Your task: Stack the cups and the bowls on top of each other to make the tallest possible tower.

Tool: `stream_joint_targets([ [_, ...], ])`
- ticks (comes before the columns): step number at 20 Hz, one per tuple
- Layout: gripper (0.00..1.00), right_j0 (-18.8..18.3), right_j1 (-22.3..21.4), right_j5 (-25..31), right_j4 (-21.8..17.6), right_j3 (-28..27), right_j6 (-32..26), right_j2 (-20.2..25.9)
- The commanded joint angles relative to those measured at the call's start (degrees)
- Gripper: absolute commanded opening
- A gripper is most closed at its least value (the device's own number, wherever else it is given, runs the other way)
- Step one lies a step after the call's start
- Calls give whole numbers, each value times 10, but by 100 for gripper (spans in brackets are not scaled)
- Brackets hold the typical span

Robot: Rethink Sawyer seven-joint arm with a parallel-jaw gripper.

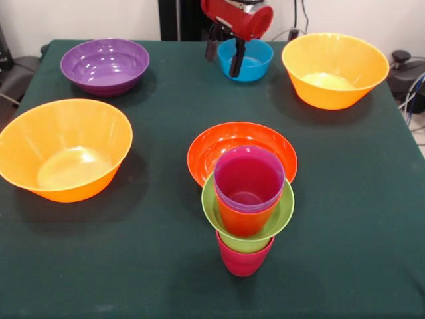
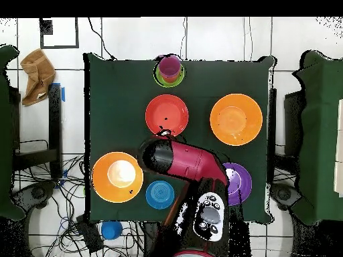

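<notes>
The tower (image 1: pixel 246 212) stands near the table's front edge. A crimson cup (image 1: pixel 241 260) is at the bottom and a wide-rimmed lime green piece (image 1: pixel 282 216) sits on it. An orange-red cup (image 1: pixel 242 222) rests in that piece, with a purple cup (image 1: pixel 249 176) on top. In the overhead view the tower (image 2: pixel 170 69) is at the table's top edge. A red-orange bowl (image 1: pixel 219 143) sits just behind it. My gripper (image 1: pixel 224 54) hangs over the middle of the table in front of the blue bowl (image 1: pixel 255 63), open and holding nothing.
One large orange bowl (image 1: pixel 63 149) sits at the left and another (image 1: pixel 335 70) at the back right. A purple bowl (image 1: pixel 105 65) is at the back left. In the overhead view my arm (image 2: pixel 184 160) covers part of the purple bowl (image 2: pixel 240 184).
</notes>
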Motion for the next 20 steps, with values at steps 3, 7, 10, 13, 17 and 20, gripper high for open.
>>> stream_joint_targets([
  [3,100,72,46,-49,80,30,196,-6],
  [7,100,84,35,-41,111,50,197,-2],
  [10,100,104,33,-31,130,52,212,-1],
  [13,100,132,39,-22,150,46,231,-14],
  [17,100,141,48,-27,160,43,227,-20],
  [20,100,130,50,-30,155,44,211,-21],
])
